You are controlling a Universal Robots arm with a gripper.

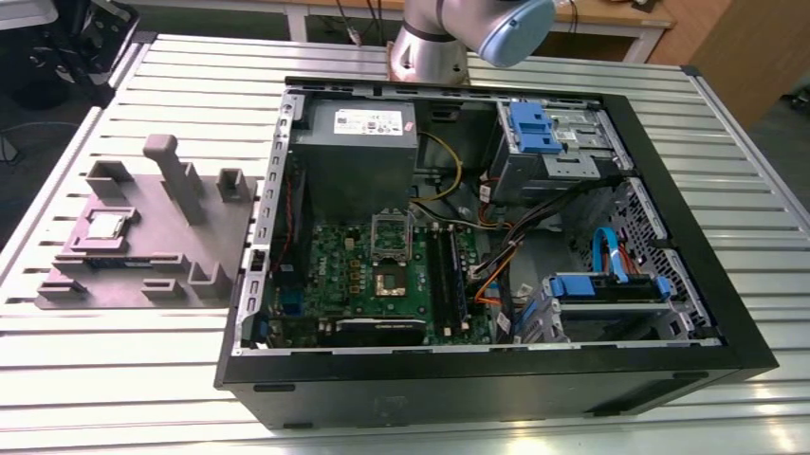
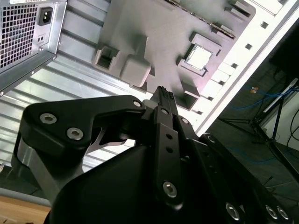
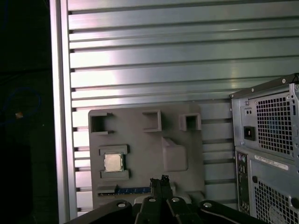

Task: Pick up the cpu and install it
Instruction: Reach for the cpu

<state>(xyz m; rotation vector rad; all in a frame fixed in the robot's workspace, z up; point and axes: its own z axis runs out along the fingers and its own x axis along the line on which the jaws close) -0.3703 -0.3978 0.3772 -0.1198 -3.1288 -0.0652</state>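
One chip (image 3: pixel 112 162) sits in its tray (image 3: pixel 140 147) pocket, well apart from my gripper (image 3: pixel 159 179); jaws are pinched together on nothing, so descending like that I'd risk knocking it askew.

Over cpu (image 1: pixel 105 226): clear; tall post (image 1: pixel 174 180) near, toward the exterior view's right. Over socket (image 1: pixel 389 278): clear; cables (image 1: pixel 496 268) crowd the exterior view's right.

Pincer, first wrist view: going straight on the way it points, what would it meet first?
Probably the grey parts tray, on bare surface beside the cpu rather than the chip itself; depth is unclear.
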